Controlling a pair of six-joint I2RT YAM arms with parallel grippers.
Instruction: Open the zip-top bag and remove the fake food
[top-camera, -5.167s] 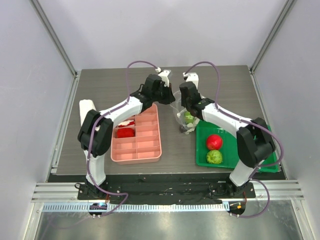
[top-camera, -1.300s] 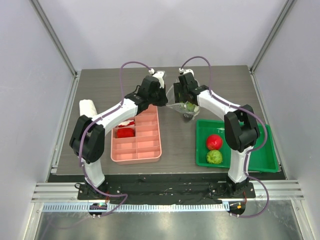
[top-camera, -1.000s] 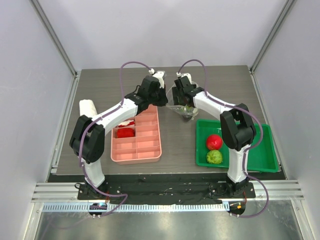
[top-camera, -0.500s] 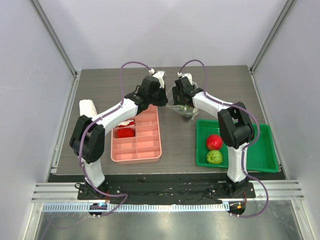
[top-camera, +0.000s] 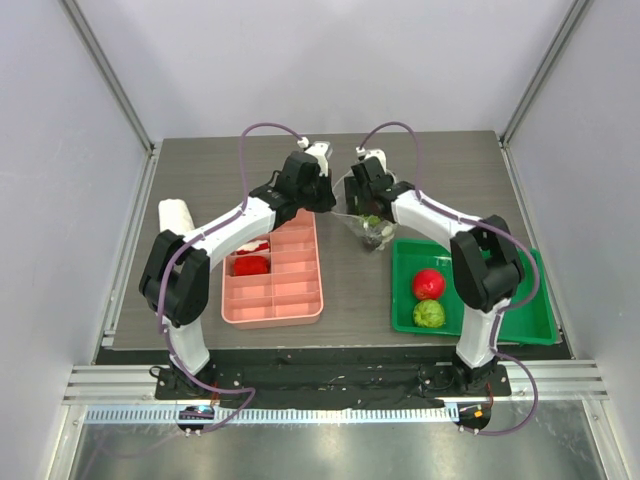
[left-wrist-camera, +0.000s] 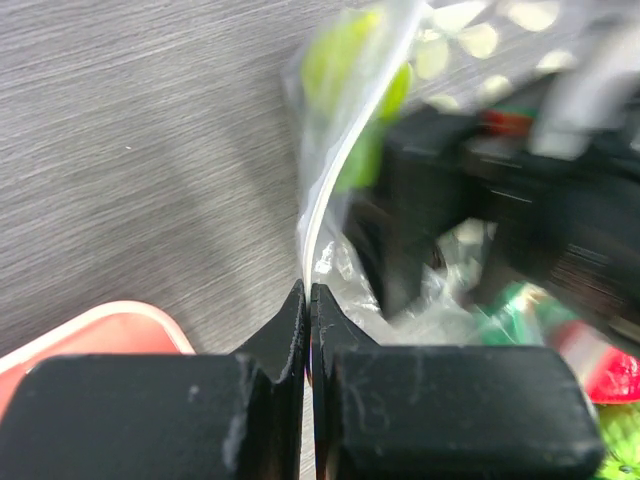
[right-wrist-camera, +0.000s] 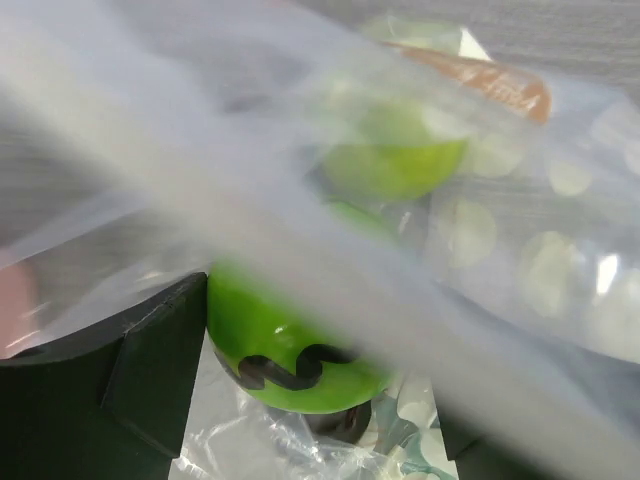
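Left wrist view is showing the left gripper (left-wrist-camera: 309, 300) clenching both fingers tightly on the edge of the zip-top bag (left-wrist-camera: 318, 215). The bag is standing between the two grippers above the table (left-wrist-camera: 130, 150), just beside the green tray (top-camera: 530, 315). The right gripper (right-wrist-camera: 320, 420) is holding its fingers wide on both sides of a green fake fruit (right-wrist-camera: 290, 340) in the bag; I cannot tell if they are pressing it. A red apple (top-camera: 429, 283) and a bumpy green fruit (top-camera: 429, 314) are lying in the tray.
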